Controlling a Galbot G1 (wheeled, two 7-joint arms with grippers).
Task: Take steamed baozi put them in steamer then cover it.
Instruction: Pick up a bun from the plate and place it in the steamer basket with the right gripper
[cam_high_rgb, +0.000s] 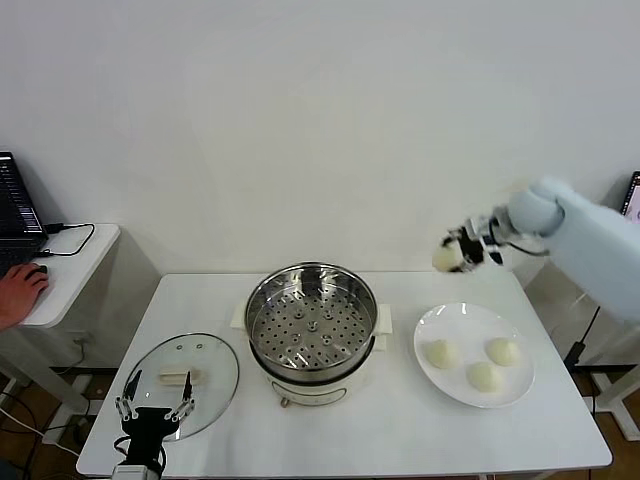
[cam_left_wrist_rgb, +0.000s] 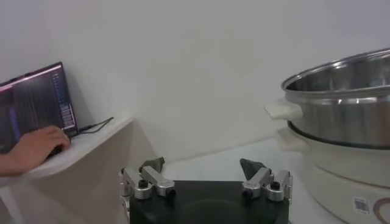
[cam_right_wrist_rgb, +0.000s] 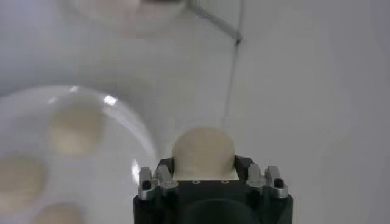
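Baozi (cam_right_wrist_rgb: 203, 152), one of four, sits clamped in the right claw (cam_high_rgb: 462, 252), whose jaws close on its sides. The claw hangs in the air above the far right corner of the tabletop (cam_high_rgb: 400, 430), past the back edge of the white plate (cam_high_rgb: 428, 372) and well apart from the steamer (cam_high_rgb: 312, 325). Three more baozi (cam_high_rgb: 483, 376) lie on that plate, near one another. The steamer stands at the tabletop centre on its white base, uncovered, its perforated tray bare.

Step in hand: transfer of the first bun from plate to steamer. Judged from this layout, the next move calls for travel toward the robot's left until the claw is over the tray, then a descent and release close to the perforated surface so the bun does not roll. Placement near one side would leave room for the remaining three.

The left claw (cam_high_rgb: 153, 411) waits at the near left edge, jaws spread wide and holding nothing, well above the cover and not touching it. The cover lies flat on the tabletop beside the steamer.
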